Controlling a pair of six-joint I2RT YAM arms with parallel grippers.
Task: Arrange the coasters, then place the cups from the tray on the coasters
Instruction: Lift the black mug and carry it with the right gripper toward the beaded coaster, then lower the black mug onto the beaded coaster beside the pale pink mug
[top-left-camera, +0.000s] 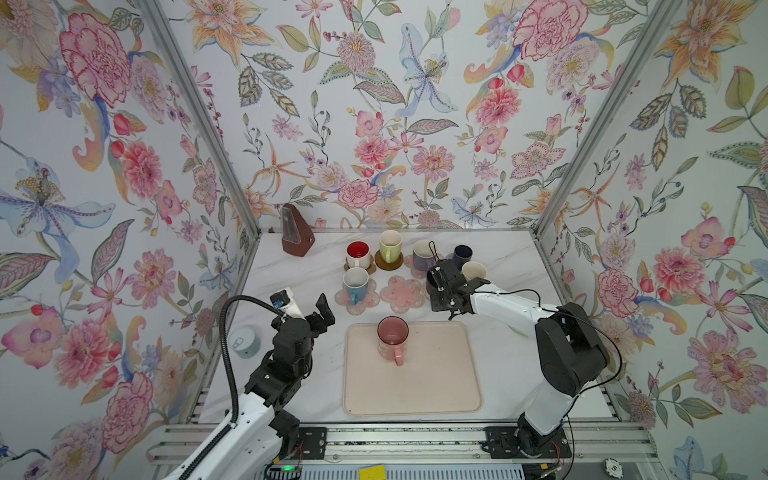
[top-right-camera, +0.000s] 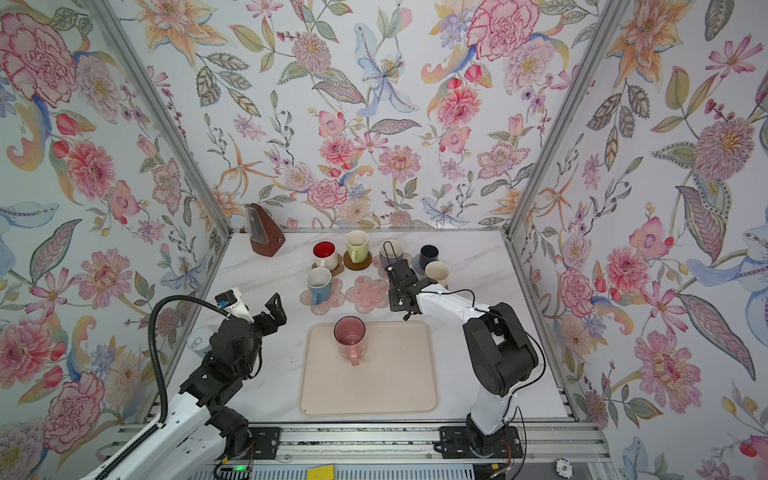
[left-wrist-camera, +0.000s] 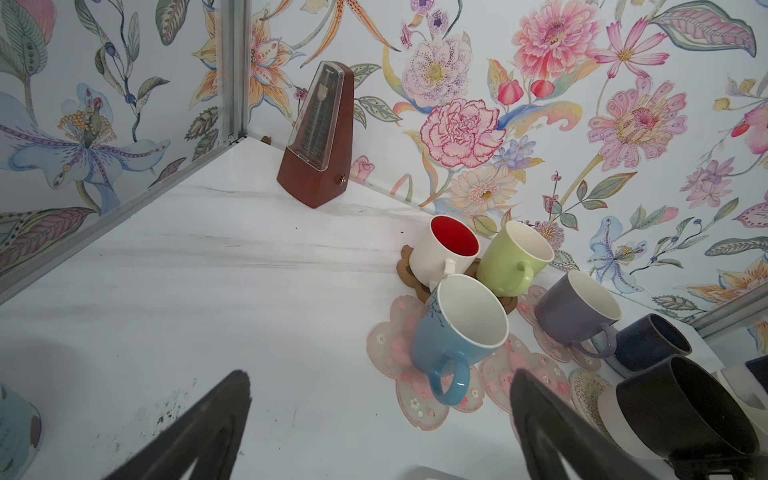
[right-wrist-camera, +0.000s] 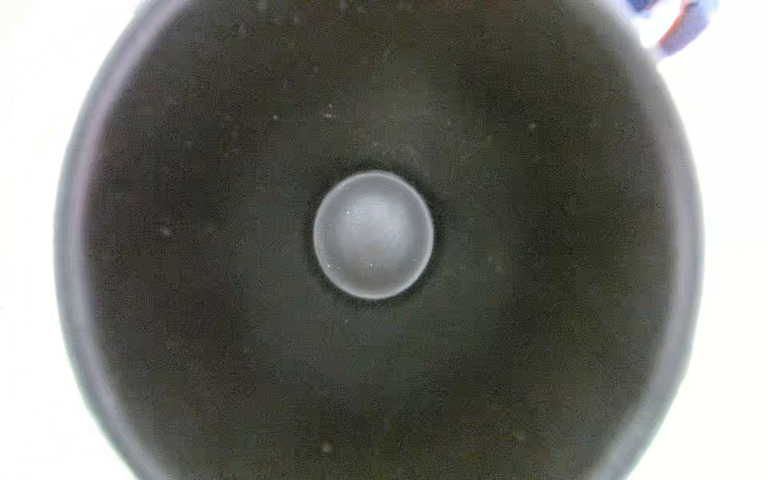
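**Cup 7 of 8 at the coasters; 1 left on tray**

Coasters look all laid out, upper centre of both top views. 6 mugs seated: red-inside white mug (top-left-camera: 358, 253), light green mug (top-left-camera: 390, 245), lavender mug (top-left-camera: 422, 254), navy mug (top-left-camera: 462, 254), cream mug (top-left-camera: 473, 271), blue mug (top-left-camera: 355, 284).

Remaining: pink mug (top-left-camera: 392, 338) upright on the tray (top-left-camera: 415, 395), lower centre. The bare pink flower coaster (top-left-camera: 402, 294) just above it is probably its spot.

My right pincer (top-left-camera: 442, 286) points straight down over the black mug (left-wrist-camera: 685, 411). Jaws together, apparently clamped on it; contact hidden, seating unconfirmed.

My left pincer (top-left-camera: 324, 311), left of the tray, jaws wide apart, empty, tilted upward.
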